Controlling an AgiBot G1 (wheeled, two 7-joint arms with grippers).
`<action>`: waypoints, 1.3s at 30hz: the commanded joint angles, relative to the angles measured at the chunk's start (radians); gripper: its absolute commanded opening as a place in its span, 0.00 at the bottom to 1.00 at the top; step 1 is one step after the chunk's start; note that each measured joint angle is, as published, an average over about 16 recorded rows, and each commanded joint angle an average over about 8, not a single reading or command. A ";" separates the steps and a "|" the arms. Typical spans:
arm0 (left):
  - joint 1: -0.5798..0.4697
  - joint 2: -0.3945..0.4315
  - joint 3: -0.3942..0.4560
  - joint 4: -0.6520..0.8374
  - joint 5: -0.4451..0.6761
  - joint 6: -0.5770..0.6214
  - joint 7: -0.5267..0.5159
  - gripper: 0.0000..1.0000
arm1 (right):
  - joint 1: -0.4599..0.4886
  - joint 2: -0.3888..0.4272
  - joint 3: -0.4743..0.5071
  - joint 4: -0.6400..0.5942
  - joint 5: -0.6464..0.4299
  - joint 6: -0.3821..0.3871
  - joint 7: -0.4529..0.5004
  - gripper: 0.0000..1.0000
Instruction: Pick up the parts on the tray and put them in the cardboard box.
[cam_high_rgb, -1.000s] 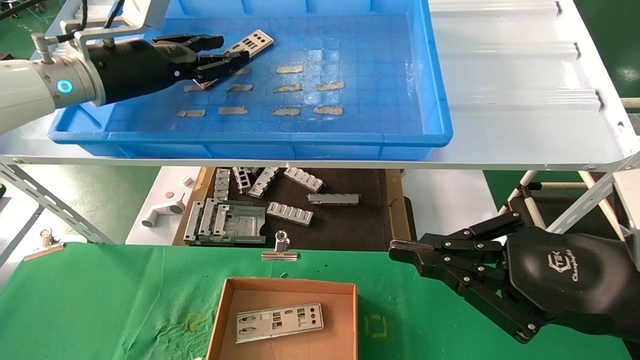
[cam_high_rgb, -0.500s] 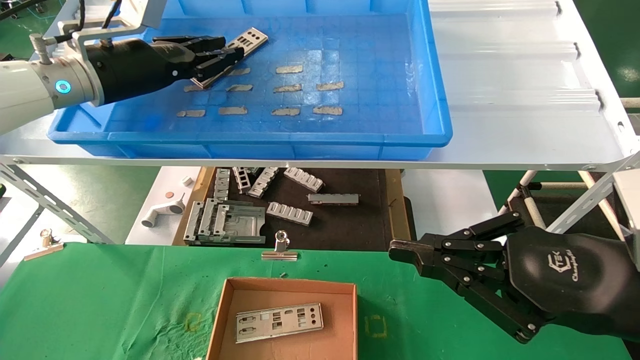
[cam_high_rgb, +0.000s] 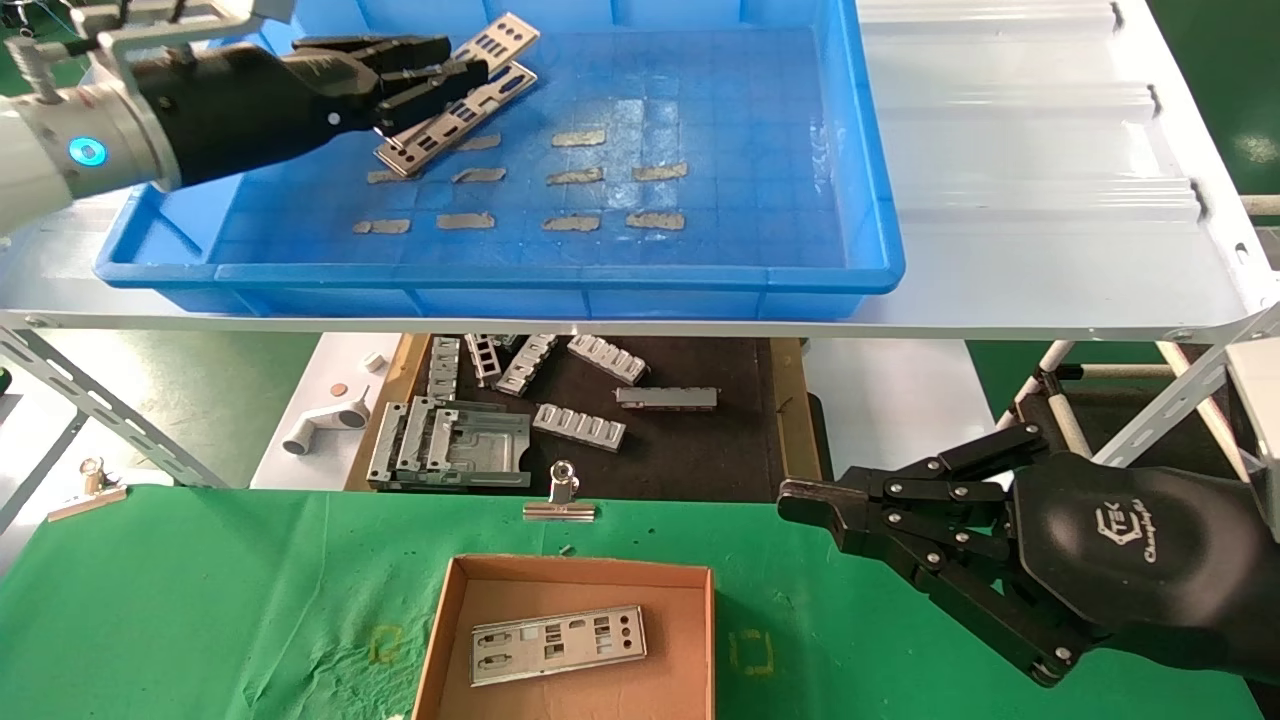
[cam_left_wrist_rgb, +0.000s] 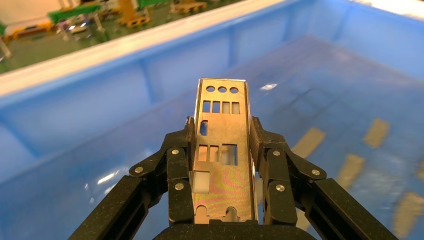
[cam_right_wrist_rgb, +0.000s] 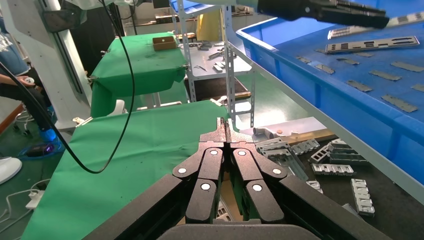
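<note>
My left gripper (cam_high_rgb: 455, 75): over the far-left part of the tray (cam_high_rgb: 860, 150); fingers clamped on the long edges of one strip (cam_high_rgb: 500, 40), which shows lifted off the floor in the head view; in the left wrist view the strip (cam_left_wrist_rgb: 220, 145) runs straight out between my fingers (cam_left_wrist_rgb: 180, 185), punched end leading.

Strip's long axis: from my grip it points toward about 2 o'clock in the head view, at a clear angle to my forearm.

Second strip (cam_high_rgb: 455, 115): flat on the tray floor just beneath the held one, lying along nearly the same diagonal; no contact between the two that I can make out.

Cardboard box (cam_high_rgb: 450, 630): on the green cloth (cam_high_rgb: 200, 600) at roughly 6 o'clock from my left gripper, well apart and on the lower level; one strip (cam_high_rgb: 558, 645) already lies in it, long axis nearly 3-to-9.

The turn that matters, as I judge it: carry toward 6 o'clock and swing the strip's axis round to match the box's length.

My right gripper (cam_high_rgb: 800, 500): parked at the box's 2 o'clock, fingers pressed together, holding nothing.
</note>
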 joint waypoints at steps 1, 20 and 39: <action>-0.003 -0.008 -0.002 -0.007 -0.003 0.029 0.008 0.00 | 0.000 0.000 0.000 0.000 0.000 0.000 0.000 0.00; -0.002 -0.158 0.026 -0.196 -0.021 0.442 0.022 0.00 | 0.000 0.000 0.000 0.000 0.000 0.000 0.000 0.00; 0.342 -0.440 0.214 -0.983 -0.284 0.416 -0.100 0.00 | 0.000 0.000 0.000 0.000 0.000 0.000 0.000 0.00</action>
